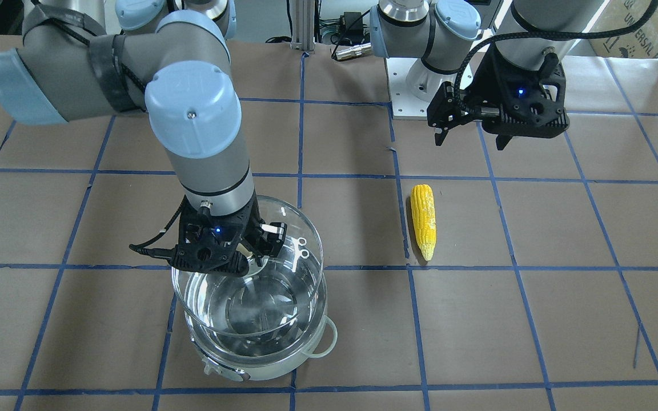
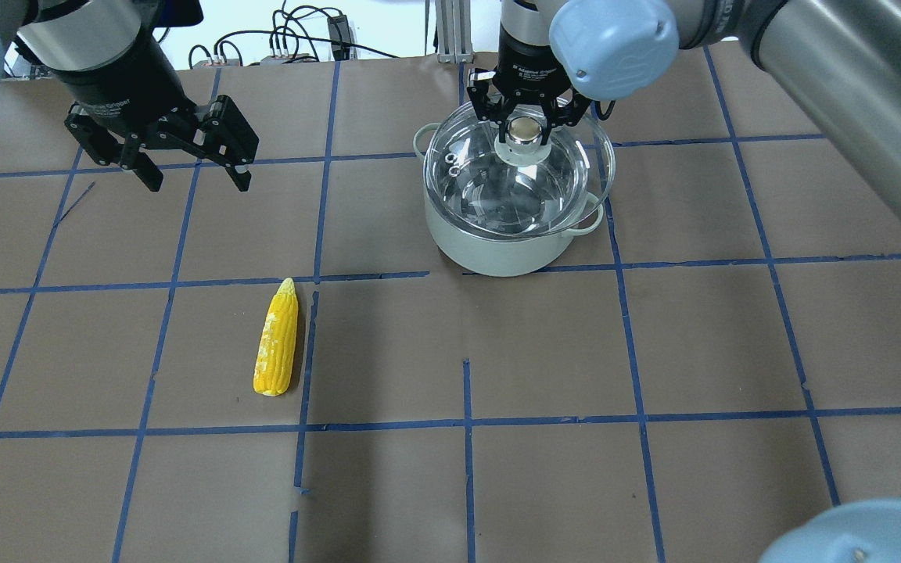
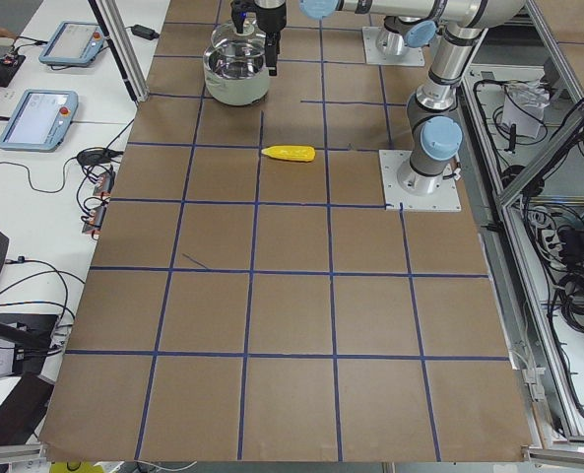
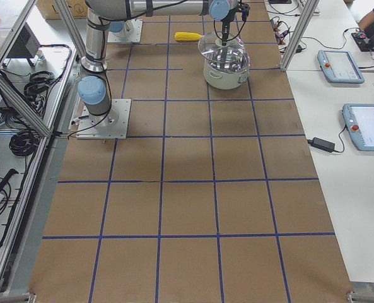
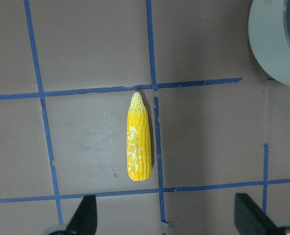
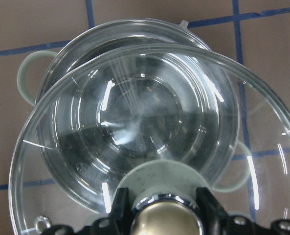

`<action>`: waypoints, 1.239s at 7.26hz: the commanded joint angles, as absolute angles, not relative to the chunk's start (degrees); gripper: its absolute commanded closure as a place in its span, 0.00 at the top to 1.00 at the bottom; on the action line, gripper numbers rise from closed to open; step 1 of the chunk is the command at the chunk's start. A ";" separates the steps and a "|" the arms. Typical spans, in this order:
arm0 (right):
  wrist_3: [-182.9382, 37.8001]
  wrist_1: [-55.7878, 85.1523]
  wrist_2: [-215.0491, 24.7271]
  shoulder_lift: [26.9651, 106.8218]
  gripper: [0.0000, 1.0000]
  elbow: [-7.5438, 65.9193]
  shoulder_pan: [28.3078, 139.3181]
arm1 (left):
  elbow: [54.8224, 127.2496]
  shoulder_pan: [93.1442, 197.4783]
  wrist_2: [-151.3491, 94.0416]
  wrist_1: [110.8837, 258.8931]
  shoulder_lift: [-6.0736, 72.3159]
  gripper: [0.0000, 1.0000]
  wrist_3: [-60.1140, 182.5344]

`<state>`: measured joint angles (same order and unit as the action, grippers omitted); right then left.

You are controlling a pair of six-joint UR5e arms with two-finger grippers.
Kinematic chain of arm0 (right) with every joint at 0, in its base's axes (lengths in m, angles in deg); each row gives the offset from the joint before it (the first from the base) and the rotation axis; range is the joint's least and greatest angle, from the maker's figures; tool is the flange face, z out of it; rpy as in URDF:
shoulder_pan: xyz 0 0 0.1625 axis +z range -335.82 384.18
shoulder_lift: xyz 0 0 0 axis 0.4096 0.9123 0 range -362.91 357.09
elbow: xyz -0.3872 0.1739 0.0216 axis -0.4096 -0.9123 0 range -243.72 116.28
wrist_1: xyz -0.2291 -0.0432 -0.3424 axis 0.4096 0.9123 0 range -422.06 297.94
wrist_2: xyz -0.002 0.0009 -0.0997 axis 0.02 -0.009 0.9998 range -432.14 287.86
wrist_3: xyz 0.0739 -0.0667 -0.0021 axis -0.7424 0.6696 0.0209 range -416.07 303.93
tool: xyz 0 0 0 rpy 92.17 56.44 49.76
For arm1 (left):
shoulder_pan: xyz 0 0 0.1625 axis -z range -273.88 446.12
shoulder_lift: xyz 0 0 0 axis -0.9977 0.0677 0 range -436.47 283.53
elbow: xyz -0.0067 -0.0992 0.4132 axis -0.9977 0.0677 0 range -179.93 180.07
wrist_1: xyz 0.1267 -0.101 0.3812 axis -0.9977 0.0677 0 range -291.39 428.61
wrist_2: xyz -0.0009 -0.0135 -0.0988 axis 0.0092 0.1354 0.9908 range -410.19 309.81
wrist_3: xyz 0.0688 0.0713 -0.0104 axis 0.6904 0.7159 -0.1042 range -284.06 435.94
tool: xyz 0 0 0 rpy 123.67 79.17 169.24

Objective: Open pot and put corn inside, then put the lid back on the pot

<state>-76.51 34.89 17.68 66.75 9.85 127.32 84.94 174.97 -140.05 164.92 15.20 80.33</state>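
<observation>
Nearest the robot's edge of the paper-covered table [image 2: 654,352], the left gripper [image 1: 470,141] is hovering with its black fingers spread wide and holding nothing. The corn [image 2: 277,338] is lying just beyond and below it, about midway between the robot's edge and the far edge. It is a bumpy yellow cob tapering to a pale tip, resting alone beside a blue tape line.

Toward the far edge, the right gripper [image 2: 526,125] is clamping the beige knob [image 6: 165,215] of the lid [image 2: 482,168]. It is holding the clear domed glass raised and shifted off-centre over the pot [image 2: 497,254]. The lid's rim appears to be clear of the pot's rim, though the reflections in the glass make that hard to confirm. The pot itself is round and shallow, shiny steel inside and pale outside, with small loop handles [image 6: 30,73].

The opening step looks to be under way, with the corn untouched. Next, the lid likely needs carrying sideways, well clear of the pot's mouth. The left gripper then needs lowering squarely over the cob's thicker middle, since the hard, tapered body could slip or roll from a grip near its tip.
</observation>
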 commanded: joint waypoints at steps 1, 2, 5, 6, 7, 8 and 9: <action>-74.36 26.48 18.12 73.87 0.38 10.10 123.96 | 85.76 175.23 -140.01 164.85 16.33 1.00 80.07; -71.65 23.14 17.95 76.95 0.37 10.54 120.98 | 86.37 175.41 -140.01 165.02 16.95 1.00 80.33; -63.31 18.09 17.51 85.13 0.36 16.67 112.89 | 96.53 173.92 -139.92 156.70 18.01 1.00 84.63; -62.49 18.09 17.51 87.24 0.36 18.44 112.17 | 101.18 173.57 -140.01 150.58 18.53 1.00 85.25; -62.40 18.18 17.68 87.61 0.36 19.15 111.99 | 106.45 172.78 -139.92 146.52 18.71 1.00 85.87; -62.40 18.09 17.86 87.61 0.36 19.25 111.98 | 111.64 171.64 -140.10 141.35 18.71 1.00 86.05; -62.40 18.09 17.86 87.61 0.36 19.25 111.90 | 116.21 170.24 -140.10 136.07 18.89 1.00 88.83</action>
